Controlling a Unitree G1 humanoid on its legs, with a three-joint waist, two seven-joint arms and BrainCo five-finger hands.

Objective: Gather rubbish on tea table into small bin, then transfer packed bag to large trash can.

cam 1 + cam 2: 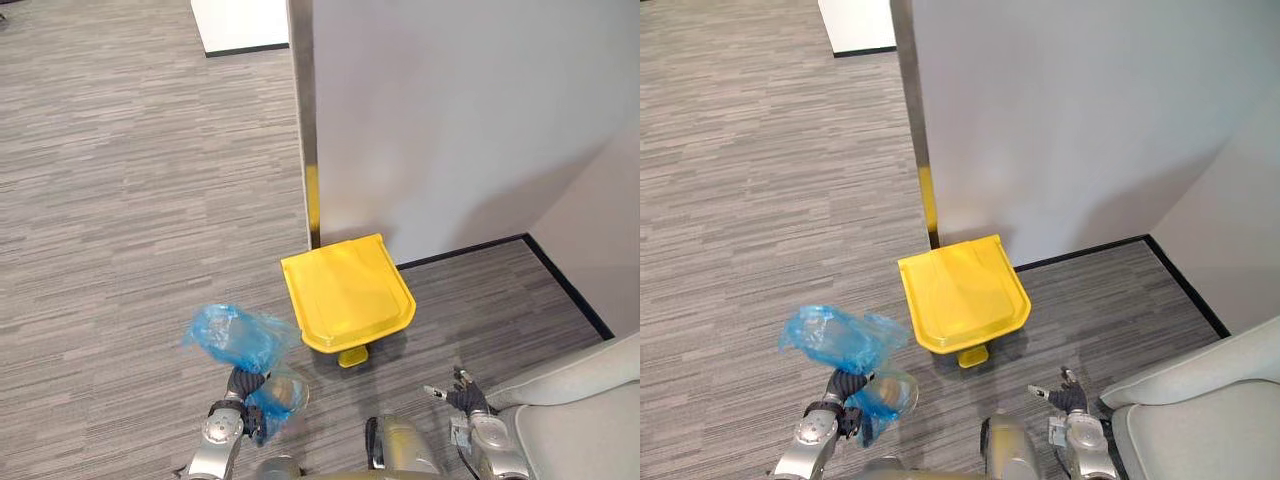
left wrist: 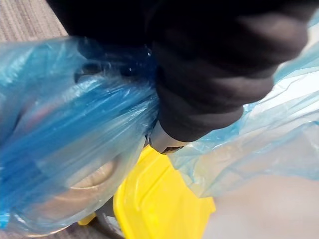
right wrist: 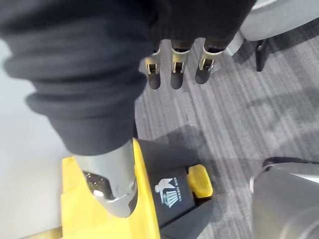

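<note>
My left hand [image 1: 243, 386] is shut on the gathered neck of a blue plastic rubbish bag [image 1: 235, 338], held above the carpet; part of the bag hangs below the hand. In the left wrist view the bag [image 2: 65, 129] wraps round the hand [image 2: 199, 89]. A large trash can with a closed yellow lid [image 1: 345, 290] stands against the wall corner, just right of the bag, its yellow pedal [image 1: 352, 356] facing me. My right hand [image 1: 465, 398] hovers low to the right of the can, open and holding nothing; its fingers [image 3: 172, 74] are off to the right of the pedal [image 3: 199, 181].
A grey partition wall with a metal post [image 1: 303, 120] rises right behind the can. A grey armchair [image 1: 580, 420] sits at lower right, close to my right arm. A white cabinet [image 1: 240, 25] stands far back. Open carpet lies to the left.
</note>
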